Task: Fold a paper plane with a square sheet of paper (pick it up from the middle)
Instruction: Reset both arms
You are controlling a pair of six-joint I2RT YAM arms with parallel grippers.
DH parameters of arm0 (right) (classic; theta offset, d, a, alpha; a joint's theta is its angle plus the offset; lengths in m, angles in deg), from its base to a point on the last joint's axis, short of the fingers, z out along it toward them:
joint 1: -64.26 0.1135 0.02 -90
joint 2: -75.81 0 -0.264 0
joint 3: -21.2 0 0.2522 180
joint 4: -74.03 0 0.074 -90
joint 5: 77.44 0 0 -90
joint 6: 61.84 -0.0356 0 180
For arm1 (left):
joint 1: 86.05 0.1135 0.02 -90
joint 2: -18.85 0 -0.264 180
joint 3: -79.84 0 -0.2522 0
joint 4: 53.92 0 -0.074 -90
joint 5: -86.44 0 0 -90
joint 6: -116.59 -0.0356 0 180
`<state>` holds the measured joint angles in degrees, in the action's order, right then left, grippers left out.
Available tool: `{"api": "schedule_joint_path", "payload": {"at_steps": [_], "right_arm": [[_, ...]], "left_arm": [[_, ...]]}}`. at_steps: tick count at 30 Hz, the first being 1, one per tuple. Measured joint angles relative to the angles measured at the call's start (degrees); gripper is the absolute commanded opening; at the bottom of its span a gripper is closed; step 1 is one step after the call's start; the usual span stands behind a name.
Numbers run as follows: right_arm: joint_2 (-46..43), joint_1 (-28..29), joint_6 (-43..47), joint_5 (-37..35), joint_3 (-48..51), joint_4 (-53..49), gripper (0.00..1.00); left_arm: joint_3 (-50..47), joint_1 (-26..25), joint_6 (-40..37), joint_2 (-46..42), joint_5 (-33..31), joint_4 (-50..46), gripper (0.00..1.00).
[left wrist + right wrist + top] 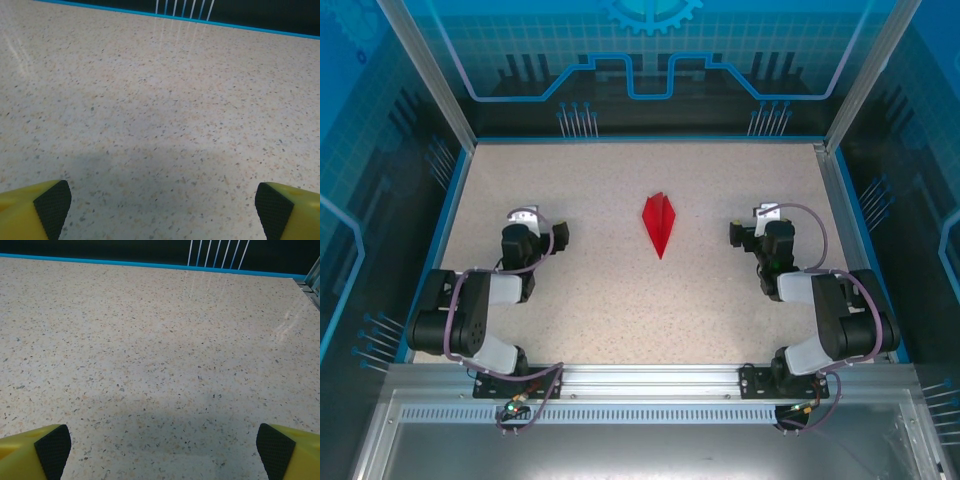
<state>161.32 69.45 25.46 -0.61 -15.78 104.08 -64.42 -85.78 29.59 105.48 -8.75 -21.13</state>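
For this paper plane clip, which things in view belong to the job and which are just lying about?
Job: red paper plane, folded, lying mid-table; left gripper, open; right gripper, open.
Not the job: speckled table; blue back wall. Both are fixtures.

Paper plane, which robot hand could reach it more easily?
Right, probably. The paper plane lies slightly nearer the right hand than the left hand. Both hands are open and empty, so it's close.
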Motion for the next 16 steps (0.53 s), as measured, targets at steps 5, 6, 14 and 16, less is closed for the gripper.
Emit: {"api": "schedule_joint_path", "payload": {"at_steps": [5, 6, 14, 16], "right_arm": [[0.0, 0.0, 0.0, 0.0, 0.0, 0.0, 0.99], [0.0, 0.0, 0.0, 0.0, 0.0, 0.0, 0.99], [0.0, 0.0, 0.0, 0.0, 0.0, 0.0, 0.99], [0.0, 0.0, 0.0, 0.0, 0.0, 0.0, 0.99]], "left_arm": [[0.4, -0.5, -0.7, 0.0, -0.1, -0.2, 0.99], [0.4, -0.5, -0.8, 0.0, -0.1, -0.4, 0.99], [0.4, -0.7, -1.7, 0.0, -0.1, -1.3, 0.98], [0.5, -0.7, -1.7, 0.0, -0.1, -1.3, 0.98]]}}
